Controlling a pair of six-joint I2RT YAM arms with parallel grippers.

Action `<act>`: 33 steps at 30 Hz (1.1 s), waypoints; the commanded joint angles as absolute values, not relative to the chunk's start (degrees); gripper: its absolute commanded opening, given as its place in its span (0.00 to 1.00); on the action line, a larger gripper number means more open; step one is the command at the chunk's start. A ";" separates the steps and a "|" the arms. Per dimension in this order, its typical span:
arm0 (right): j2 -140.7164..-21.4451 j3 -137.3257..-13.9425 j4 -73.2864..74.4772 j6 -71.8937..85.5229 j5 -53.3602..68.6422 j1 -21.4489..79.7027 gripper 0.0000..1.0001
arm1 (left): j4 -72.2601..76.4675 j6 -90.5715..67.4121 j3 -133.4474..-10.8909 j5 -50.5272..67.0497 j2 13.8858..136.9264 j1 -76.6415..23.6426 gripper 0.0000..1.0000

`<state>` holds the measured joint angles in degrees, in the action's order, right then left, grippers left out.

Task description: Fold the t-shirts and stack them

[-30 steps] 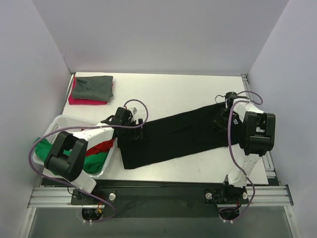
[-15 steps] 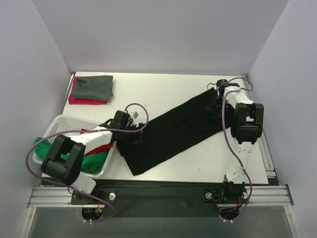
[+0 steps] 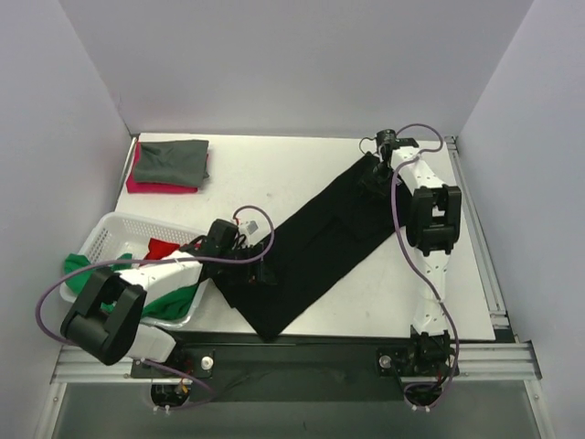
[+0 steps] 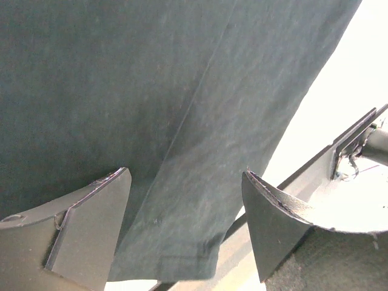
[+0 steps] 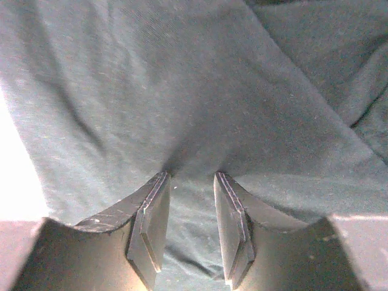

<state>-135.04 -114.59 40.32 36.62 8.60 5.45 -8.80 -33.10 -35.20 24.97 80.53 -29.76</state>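
Black t-shirt [image 3: 320, 240] stretched diagonal across table [image 3: 274, 174], far right to near centre. Right gripper [image 5: 191, 182] narrow, pressing on cloth at far end. Left gripper [image 4: 185, 182] wide open, holding nothing, over near end

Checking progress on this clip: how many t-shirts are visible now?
5: black t-shirt stretched across the table, grey-green t-shirt stacked on pink-red t-shirt far left, green t-shirt and red t-shirt in the basket; more may hide there.

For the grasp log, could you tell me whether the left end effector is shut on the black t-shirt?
No, the left wrist view shows the left end effector wide open, fingers apart over the black t-shirt.
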 commanded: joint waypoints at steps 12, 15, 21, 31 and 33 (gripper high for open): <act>-117.26 -102.67 43.16 33.31 9.84 5.89 0.36 | -12.84 -34.71 -32.35 18.18 70.48 -30.32 0.86; -115.67 -97.22 42.28 33.31 9.50 6.59 0.36 | -11.26 -35.16 -31.12 18.63 71.72 -30.32 0.86; -118.73 -93.25 40.43 34.89 9.32 6.86 0.36 | -11.77 -34.02 -30.94 19.33 73.65 -30.41 0.87; -125.68 -97.46 41.39 37.79 6.42 6.15 0.35 | -13.18 -36.65 -30.41 18.72 75.14 -31.20 0.87; -127.43 -99.04 41.83 38.67 6.33 6.06 0.34 | -13.36 -38.05 -30.06 18.90 75.15 -31.64 0.86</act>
